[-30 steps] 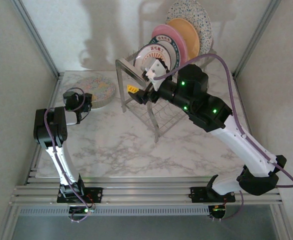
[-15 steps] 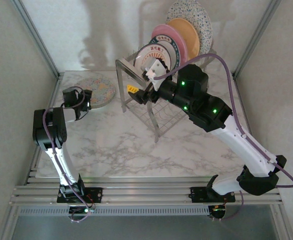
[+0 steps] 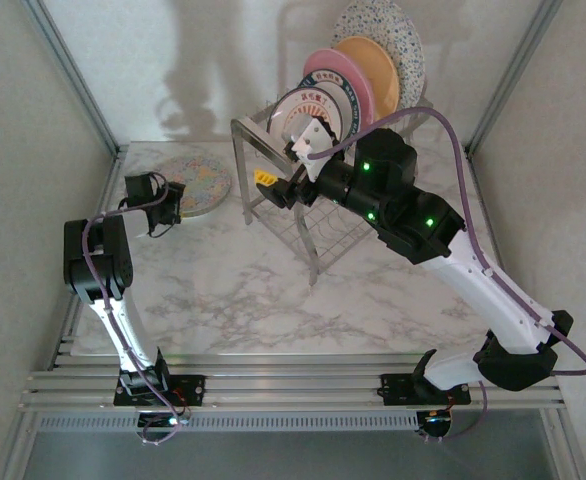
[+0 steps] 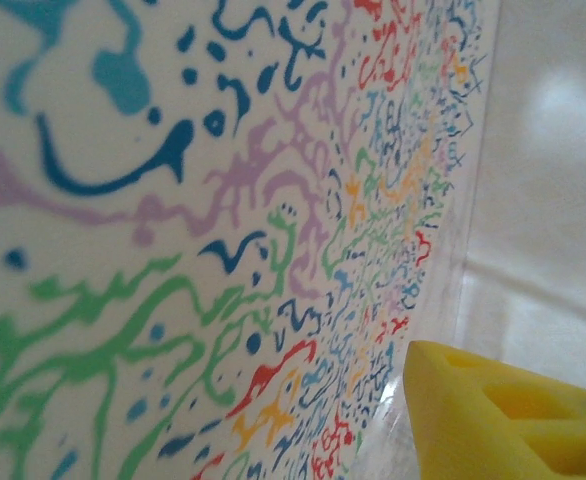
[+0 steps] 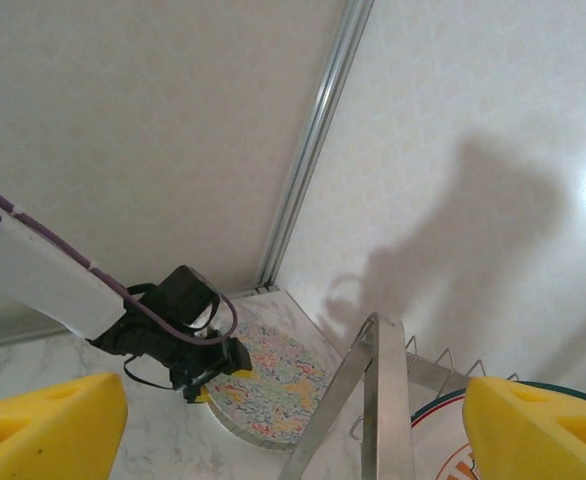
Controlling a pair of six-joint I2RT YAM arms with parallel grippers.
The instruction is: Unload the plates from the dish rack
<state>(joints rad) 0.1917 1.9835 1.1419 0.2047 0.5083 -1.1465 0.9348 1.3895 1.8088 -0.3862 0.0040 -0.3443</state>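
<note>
Over the tabletop (image 3: 253, 290), top external view: the two-tier silver wire dish rack (image 3: 318, 245) stands near the back, just right of centre. Five round plates stand on edge in its upper slots. In front is the small white dark-rimmed plate with the orange sunburst centre (image 3: 308, 105), then a white plate with a dark green lettered band, the plain pink plate (image 3: 358, 85), the plain orange plate (image 3: 373, 60), and at the back a large white multicolour-speckled plate (image 3: 398, 30). A second speckled plate (image 3: 201, 180) lies flat on the marble at far left. The left claw (image 3: 168, 205) is at its near rim, well apart from the rack. The right claw (image 3: 271, 178) is up against the rack's front frame, just below and left of the sunburst plate. So the right arm is much the nearer to the racked plates.

Left wrist view: the flat plate's speckled face (image 4: 223, 230) is very close, with one yellow pad (image 4: 503, 410) beside its rim. This claw is open and grips nothing, though I cannot tell just how wide it stands.

Right wrist view: the right claw (image 5: 293, 425) is wide open and holds nothing, its yellow pads (image 5: 43, 430) far apart. The rack's frame post (image 5: 388, 400) rises ahead between them. The sunburst plate's rim (image 5: 438, 440) shows just inside the right-hand pad, so that plate lies ahead and to the right. Likely the claw must shift right to straddle the rim. Beyond, the left claw (image 5: 208, 365) sits at the flat speckled plate (image 5: 273, 385).
</note>
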